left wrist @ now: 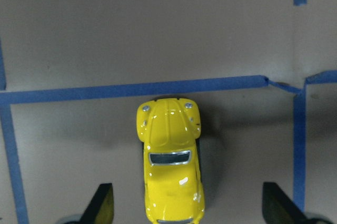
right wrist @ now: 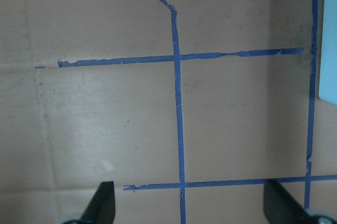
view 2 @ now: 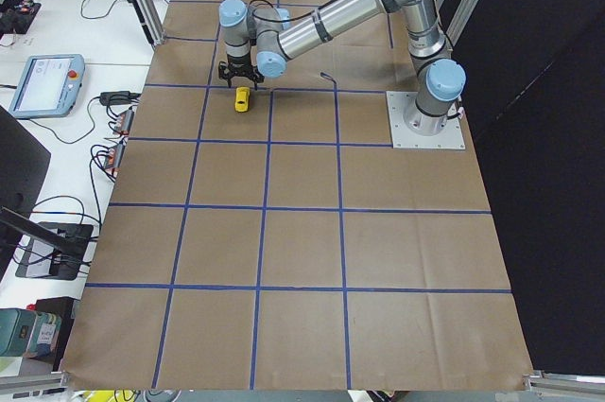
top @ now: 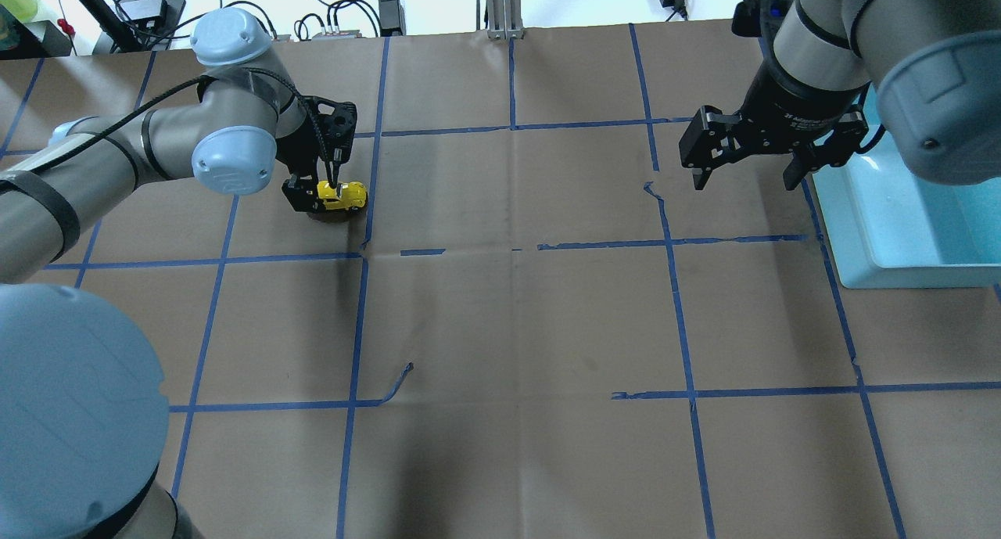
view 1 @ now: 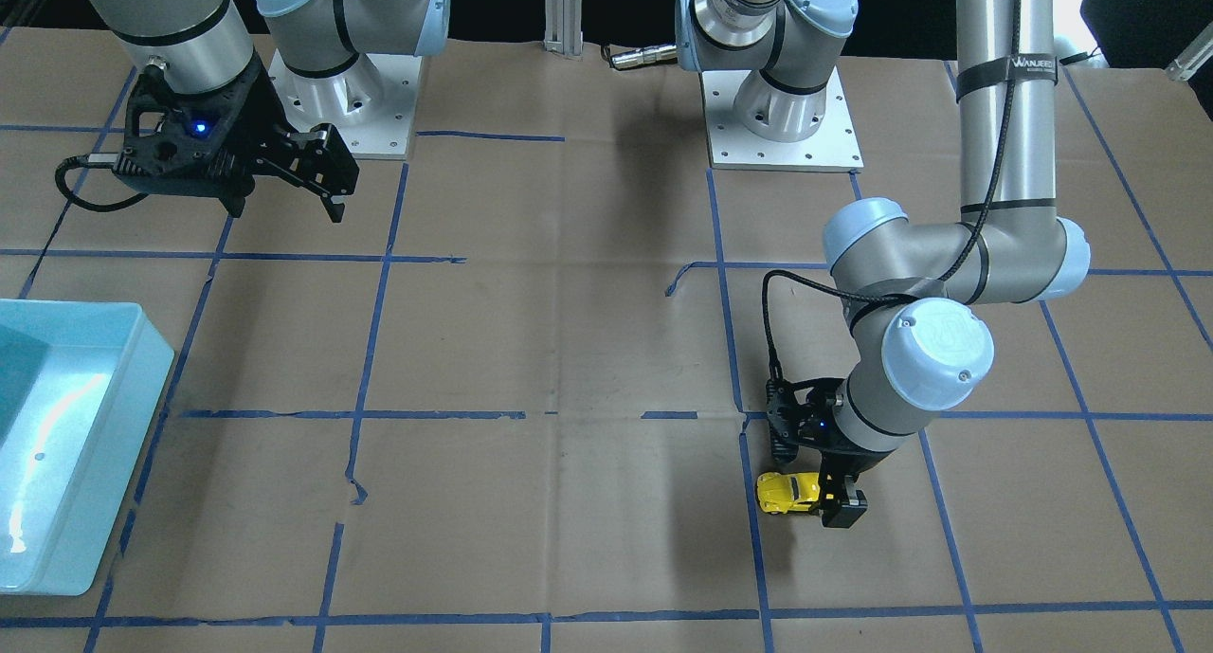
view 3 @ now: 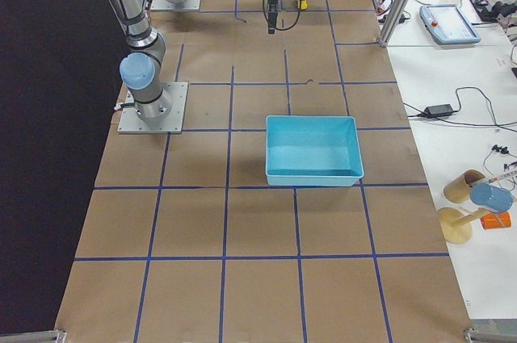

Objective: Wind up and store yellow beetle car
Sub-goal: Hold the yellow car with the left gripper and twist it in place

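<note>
The yellow beetle car [left wrist: 171, 166] stands on its wheels on the brown paper table. It also shows in the overhead view [top: 342, 197] and the front-facing view [view 1: 788, 493]. My left gripper [left wrist: 189, 208] is open and low over the car. Its fingers [left wrist: 102, 205] stand wide on either side of the car's rear half and do not touch it. The same gripper shows in the overhead view [top: 322, 191]. My right gripper [top: 747, 177] is open and empty, held above the table near the bin. Its wrist view shows only bare paper between its fingers [right wrist: 105, 203].
A light blue bin [top: 860, 242] sits at the table's right end, also seen in the front-facing view [view 1: 95, 482] and the right view [view 3: 311, 175]. Blue tape lines [top: 512, 249] grid the brown paper. Two arm bases [view 1: 782, 122] stand at the robot's edge.
</note>
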